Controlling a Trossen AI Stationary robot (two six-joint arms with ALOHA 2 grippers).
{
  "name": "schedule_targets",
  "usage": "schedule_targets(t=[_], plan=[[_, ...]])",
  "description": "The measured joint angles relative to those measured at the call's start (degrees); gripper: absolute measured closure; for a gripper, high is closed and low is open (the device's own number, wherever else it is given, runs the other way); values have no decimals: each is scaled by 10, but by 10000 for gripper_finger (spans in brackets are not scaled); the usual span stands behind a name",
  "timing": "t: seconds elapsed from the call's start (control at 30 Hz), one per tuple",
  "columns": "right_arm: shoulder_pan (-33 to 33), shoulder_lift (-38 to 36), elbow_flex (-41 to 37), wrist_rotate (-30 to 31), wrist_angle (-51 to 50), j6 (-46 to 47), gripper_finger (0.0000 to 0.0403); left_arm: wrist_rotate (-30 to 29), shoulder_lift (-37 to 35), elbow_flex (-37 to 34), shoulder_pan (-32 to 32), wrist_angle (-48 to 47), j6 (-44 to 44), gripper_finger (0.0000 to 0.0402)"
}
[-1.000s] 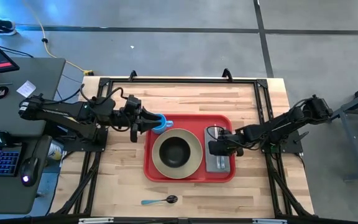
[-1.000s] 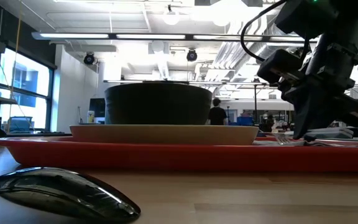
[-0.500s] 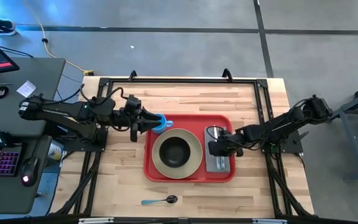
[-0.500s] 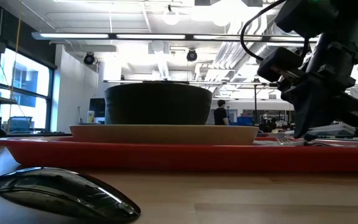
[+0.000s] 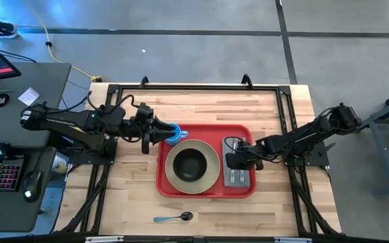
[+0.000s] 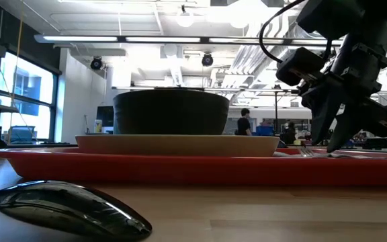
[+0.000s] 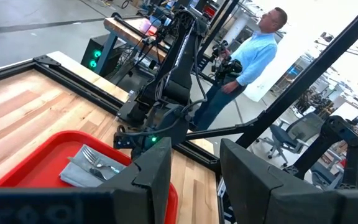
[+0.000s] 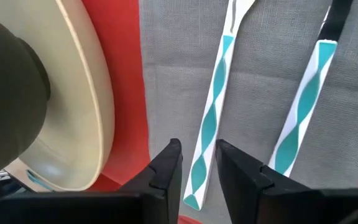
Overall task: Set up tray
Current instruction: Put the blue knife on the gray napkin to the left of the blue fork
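The red tray [image 5: 204, 127] lies mid-table. It carries a beige plate [image 5: 211, 170] with a dark bowl [image 5: 191, 164], and at its right a grey napkin [image 5: 239, 178]. Two teal-and-white cutlery handles [image 8: 211, 106] [image 8: 303, 118] lie on the napkin. My right gripper [image 8: 197, 149] slants down over the napkin, open, with the end of one handle between its fingertips; whether they touch it I cannot tell. My left gripper [image 5: 164, 133] is part open and empty, high above a blue cup [image 5: 177, 135] in the tray's far left corner. My left gripper does not hold the blue cup, the fingers level and coming from the table's left. The fingers do not touch the cup. The cup is upright, its mouth up; it stands on the tray.
A spoon [image 5: 174, 217] with a blue handle lies on the bare wood near the table's front edge, its dark bowl [image 6: 66, 208] close in the low view. A black frame [image 5: 194, 86] runs round the table. A person [image 7: 253, 59] stands beyond the right side.
My right gripper has opened over the napkin without shifting. The cutlery handle that stood raised beside it in the low view now lies flat on the napkin next to the other one.
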Motion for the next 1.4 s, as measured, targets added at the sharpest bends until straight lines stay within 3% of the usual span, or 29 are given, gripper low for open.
schedule_targets(t=[0.6, 0.87, 1.0, 1.27, 1.4], plan=[[-1, 0, 0, 37, -13, -7, 341, 0, 0, 0, 0, 0, 0, 229], [9, 0, 36, 14, -19, -48, 356, 0, 0, 0, 0, 0, -6, 229], [17, 0, 104, 31, -99, -82, 356, 0, 0, 0, 0, 0, -13, 229], [1, 4, 294, 96, -399, -136, 366, 0, 0, 0, 0, 0, -14, 229], [-27, 30, 331, 91, -428, -156, 375, 0, 0, 0, 0, 0, -11, 229]])
